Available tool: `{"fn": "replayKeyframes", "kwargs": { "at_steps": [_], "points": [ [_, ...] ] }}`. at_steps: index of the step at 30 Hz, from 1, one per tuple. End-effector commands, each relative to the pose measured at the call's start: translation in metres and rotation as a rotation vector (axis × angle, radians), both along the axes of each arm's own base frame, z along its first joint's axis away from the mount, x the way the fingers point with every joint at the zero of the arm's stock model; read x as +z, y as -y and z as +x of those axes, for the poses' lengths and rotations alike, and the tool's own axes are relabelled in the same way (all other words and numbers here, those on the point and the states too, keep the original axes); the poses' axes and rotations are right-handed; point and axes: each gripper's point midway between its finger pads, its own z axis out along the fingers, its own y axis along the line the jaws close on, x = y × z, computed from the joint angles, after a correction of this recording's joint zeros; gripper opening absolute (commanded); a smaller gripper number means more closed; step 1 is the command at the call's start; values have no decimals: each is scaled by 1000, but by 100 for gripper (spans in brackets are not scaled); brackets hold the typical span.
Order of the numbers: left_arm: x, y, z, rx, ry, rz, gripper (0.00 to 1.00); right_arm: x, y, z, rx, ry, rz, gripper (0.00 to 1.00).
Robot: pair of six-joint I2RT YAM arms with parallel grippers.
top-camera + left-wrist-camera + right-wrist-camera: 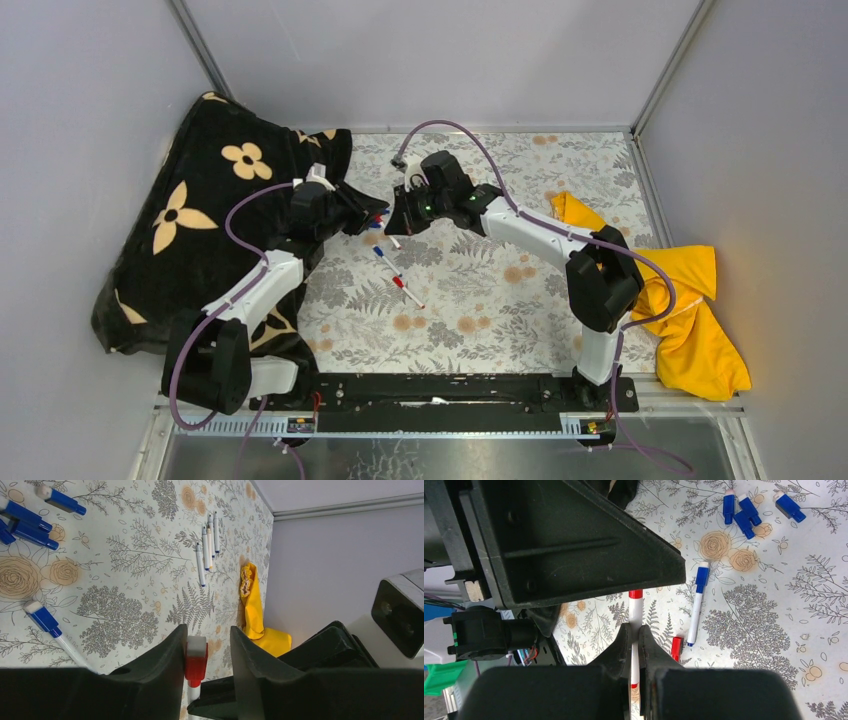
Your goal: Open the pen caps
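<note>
My right gripper [634, 629] is shut on the white barrel of a red pen [635, 612] and holds it above the table. The pen's red cap [196, 656], which has a white end, sits between my left gripper's [206, 636] jaws. It touches one finger [165, 655], with a gap to the other, so the left gripper is open around it. In the top view the two grippers meet at the table's middle, left [372, 215] and right [400, 222]. A capped blue pen [696, 605] and a capped red pen [677, 648] lie on the table below.
Several loose blue caps [744, 515] lie together on the floral tablecloth [480, 300]. A row of several white pens [207, 545] lies near the yellow cloth [690, 300]. A black flowered cloth [200, 220] covers the left side. The other red pen lies mid-table.
</note>
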Motion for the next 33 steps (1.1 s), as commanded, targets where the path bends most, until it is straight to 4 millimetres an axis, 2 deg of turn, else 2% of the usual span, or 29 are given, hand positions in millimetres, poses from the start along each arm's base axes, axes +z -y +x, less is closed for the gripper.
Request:
{"fn": "replayKeyframes", "kwargs": {
  "at_steps": [1, 11, 14, 17, 21, 25, 33],
  "points": [
    [18, 8, 2, -28, 71, -27, 40, 9, -3, 5, 7, 5, 50, 0],
    [15, 7, 0, -31, 69, -13, 23, 7, 7, 12, -24, 4, 49, 0],
    [15, 6, 0, -26, 72, -5, 8, 10, 10, 14, -32, 15, 46, 0],
    [12, 4, 1, -13, 62, 5, 0, 13, 12, 15, -37, 33, 42, 1],
    [10, 6, 3, -13, 56, 6, 0, 16, 14, 17, -41, 48, 32, 18],
    [10, 9, 4, -9, 54, 7, 0, 17, 13, 19, -42, 48, 28, 26],
    [13, 15, 8, -19, 55, 10, 0, 18, 10, 21, -43, 42, 32, 26]
  ]
}}
